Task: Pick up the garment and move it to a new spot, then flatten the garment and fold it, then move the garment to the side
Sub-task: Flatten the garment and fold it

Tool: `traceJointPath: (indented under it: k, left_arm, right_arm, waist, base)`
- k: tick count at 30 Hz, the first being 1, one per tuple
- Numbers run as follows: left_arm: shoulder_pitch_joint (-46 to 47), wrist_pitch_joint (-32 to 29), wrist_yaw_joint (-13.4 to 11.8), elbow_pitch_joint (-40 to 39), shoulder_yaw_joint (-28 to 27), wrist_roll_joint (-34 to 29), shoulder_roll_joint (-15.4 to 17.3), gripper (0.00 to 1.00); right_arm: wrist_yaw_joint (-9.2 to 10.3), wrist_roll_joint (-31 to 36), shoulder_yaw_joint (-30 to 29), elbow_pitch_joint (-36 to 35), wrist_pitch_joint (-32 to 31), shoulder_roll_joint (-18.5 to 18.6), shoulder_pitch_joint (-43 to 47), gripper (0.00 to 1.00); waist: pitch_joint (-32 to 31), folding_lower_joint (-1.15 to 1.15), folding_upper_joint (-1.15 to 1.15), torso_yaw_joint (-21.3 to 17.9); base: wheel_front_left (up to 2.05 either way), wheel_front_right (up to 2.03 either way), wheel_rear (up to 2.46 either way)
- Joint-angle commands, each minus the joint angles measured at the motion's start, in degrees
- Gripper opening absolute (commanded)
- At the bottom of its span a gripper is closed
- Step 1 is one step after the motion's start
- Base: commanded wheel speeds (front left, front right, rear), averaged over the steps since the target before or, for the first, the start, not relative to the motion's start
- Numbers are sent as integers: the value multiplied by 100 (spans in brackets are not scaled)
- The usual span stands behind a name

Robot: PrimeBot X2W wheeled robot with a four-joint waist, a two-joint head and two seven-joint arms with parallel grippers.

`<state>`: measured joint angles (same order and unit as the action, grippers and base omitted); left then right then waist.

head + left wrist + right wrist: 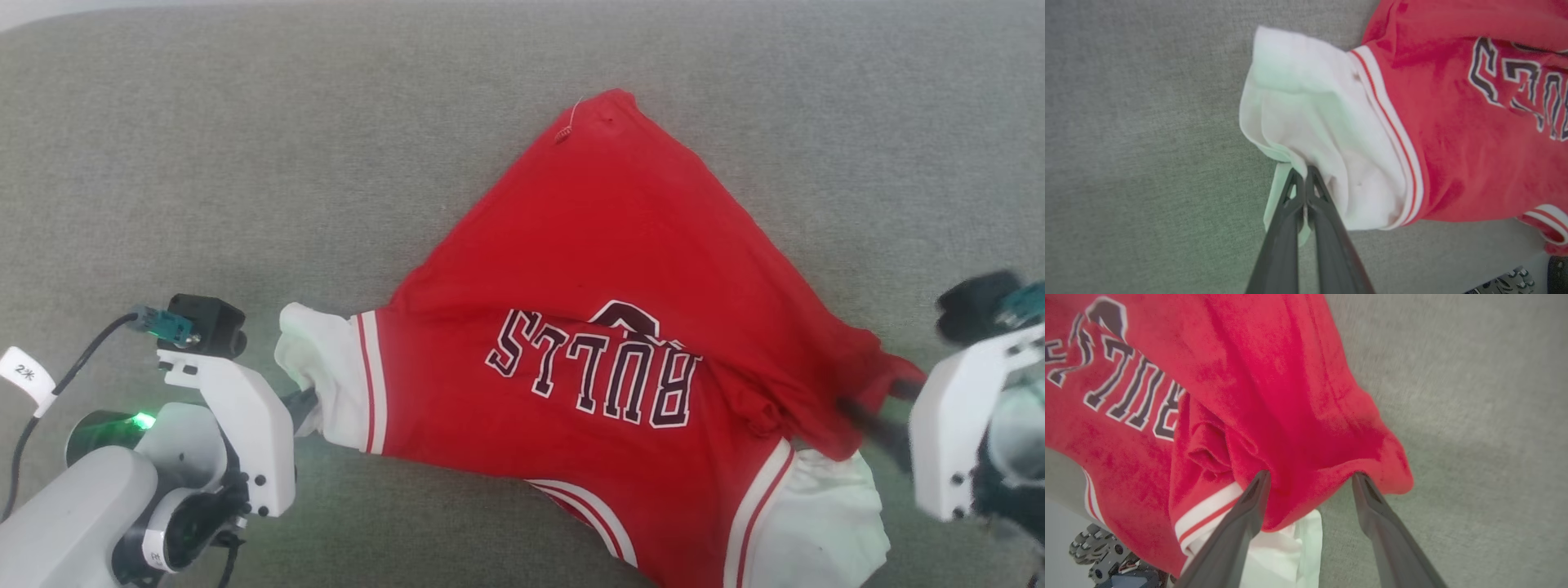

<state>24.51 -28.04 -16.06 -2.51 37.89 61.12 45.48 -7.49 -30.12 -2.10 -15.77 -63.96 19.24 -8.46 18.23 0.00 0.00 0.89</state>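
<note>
The garment is a red jersey with white-outlined black letters, white sleeves and striped trim, spread unevenly on a grey fabric surface. My left gripper is at its left side. In the left wrist view the left gripper is shut on the edge of the white sleeve. My right gripper is at the garment's right edge, blurred. In the right wrist view the right gripper stands open, its fingers wide apart with a bunched red fold of the garment lying between and over their tips.
The grey fabric surface extends all around the garment, with bare room to the left, the right and beyond it. A cable with a white tag hangs by my left arm.
</note>
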Motion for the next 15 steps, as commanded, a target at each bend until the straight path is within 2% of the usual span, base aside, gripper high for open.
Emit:
traceJointPath:
  k: [1, 5, 8, 10, 15]
  left_arm:
    - [-65, 21, -17, -24, 12, 16, -14, 0]
    - [-35, 27, -14, -61, 44, -10, -65, 0]
    - [45, 22, 23, -83, 84, -44, -132, 0]
    - [115, 24, 62, -87, 114, -67, -189, 0]
    - [281, -2, 161, -34, 248, -166, -380, 0]
  right_arm:
    - [0, 40, -60, -118, -6, -33, -100, 100]
    - [0, 171, -148, -495, -2, -123, -479, 100]
    - [0, 367, -54, -477, 207, -73, -963, 100]
    - [0, 399, 38, -268, 417, -141, -1320, 100]
    - [-1, 624, 450, 655, 1006, 77, -2279, 100]
  waist:
    - [-1, 0, 0, 26]
    - [20, 0, 0, 135]
    - [59, 0, 0, 265]
    - [98, 0, 0, 375]
    - [240, 0, 0, 720]
  base:
    - [0, 0, 0]
    - [0, 0, 0]
    - [0, 0, 0]
    - [0, 0, 0]
    - [0, 0, 0]
